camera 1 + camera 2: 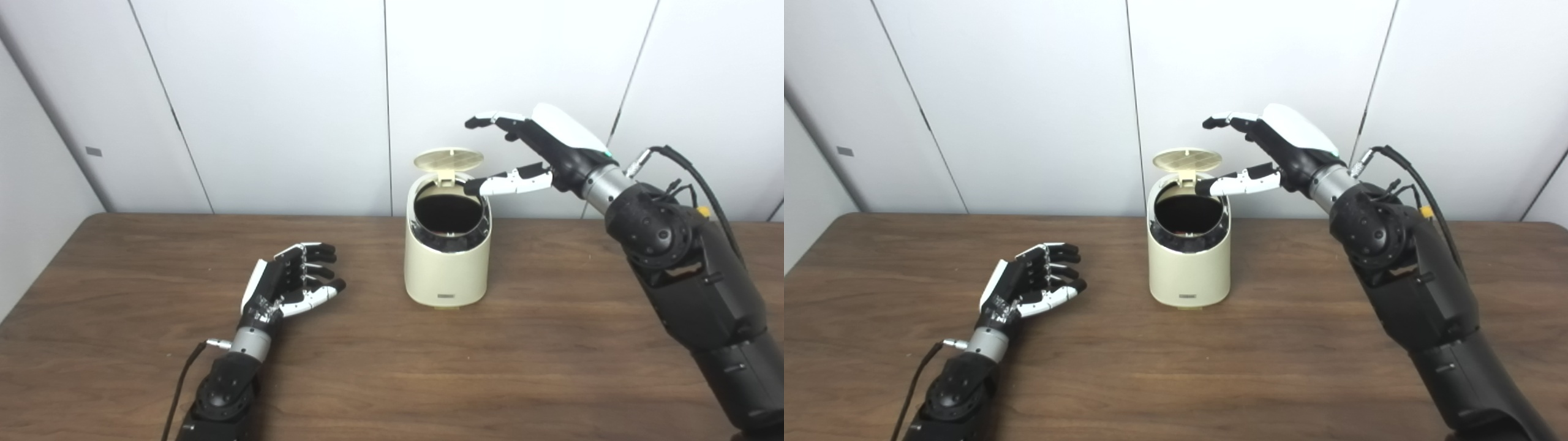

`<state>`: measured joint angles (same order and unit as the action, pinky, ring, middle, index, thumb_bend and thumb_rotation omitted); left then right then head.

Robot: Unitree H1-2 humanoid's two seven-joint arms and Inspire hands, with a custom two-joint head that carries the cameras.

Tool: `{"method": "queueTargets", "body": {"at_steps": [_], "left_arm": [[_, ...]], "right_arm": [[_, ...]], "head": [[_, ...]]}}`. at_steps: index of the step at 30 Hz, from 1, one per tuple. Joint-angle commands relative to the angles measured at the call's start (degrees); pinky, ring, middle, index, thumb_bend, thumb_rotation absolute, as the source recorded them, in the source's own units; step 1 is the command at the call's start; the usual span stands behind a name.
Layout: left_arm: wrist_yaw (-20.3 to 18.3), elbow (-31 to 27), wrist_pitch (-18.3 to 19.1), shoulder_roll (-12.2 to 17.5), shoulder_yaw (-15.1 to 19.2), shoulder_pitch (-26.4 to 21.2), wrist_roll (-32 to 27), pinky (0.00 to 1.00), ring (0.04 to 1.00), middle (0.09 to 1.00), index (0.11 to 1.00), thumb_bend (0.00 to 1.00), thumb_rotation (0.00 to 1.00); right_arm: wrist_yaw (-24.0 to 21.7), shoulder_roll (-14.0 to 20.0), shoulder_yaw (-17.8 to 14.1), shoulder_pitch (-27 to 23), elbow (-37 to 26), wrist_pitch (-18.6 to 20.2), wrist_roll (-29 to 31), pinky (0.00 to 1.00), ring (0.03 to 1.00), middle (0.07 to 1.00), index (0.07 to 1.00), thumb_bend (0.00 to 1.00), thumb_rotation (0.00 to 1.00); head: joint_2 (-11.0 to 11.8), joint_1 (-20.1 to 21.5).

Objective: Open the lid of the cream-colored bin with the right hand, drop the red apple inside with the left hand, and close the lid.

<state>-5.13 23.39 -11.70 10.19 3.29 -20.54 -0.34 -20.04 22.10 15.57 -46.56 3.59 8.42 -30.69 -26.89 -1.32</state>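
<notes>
On brown wooden table (551, 367), white-panelled wall (275, 92) behind.

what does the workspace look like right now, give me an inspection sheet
surface: brown wood-grain table, no spills seen
job's things: cream bin upright, lid raised, opening dark; red apple not seen on the table
clutter: nothing seen
robot hands: left robot hand held a little above the table left of the bin, fingers apart, empty; right robot hand raised beside the lid, fingers spread, thumb tip near the bin's rim, holding nothing
cables: black cable looping over the right forearm; thin cable at the left wrist
surroundings: plain white wall panels
</notes>
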Motion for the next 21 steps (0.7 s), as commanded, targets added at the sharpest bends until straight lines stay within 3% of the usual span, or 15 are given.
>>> {"method": "queueTargets", "body": {"at_steps": [1, 21], "left_arm": [[0.71, -0.62, -0.19, -0.63, -0.13, -0.18, -0.09, 0.49, 0.594, 0.679, 0.681, 0.61, 0.0], [0.43, 0.73, -2.07, -0.54, 0.03, -0.55, -0.32, 0.48, 0.59, 0.676, 0.679, 0.61, 0.0]], "right_arm": [[0.15, 0.71, -0.27, -3.69, -1.7, -1.69, -0.35, 0.81, 0.92, 0.873, 0.828, 0.65, 0.62], [-3.34, 0.15, 1.18, -1.49, -8.79, -4.77, 0.76, 0.78, 0.898, 0.842, 0.81, 0.61, 0.6]], "head": [[-0.07, -0.08], [-0.25, -0.38]]}}
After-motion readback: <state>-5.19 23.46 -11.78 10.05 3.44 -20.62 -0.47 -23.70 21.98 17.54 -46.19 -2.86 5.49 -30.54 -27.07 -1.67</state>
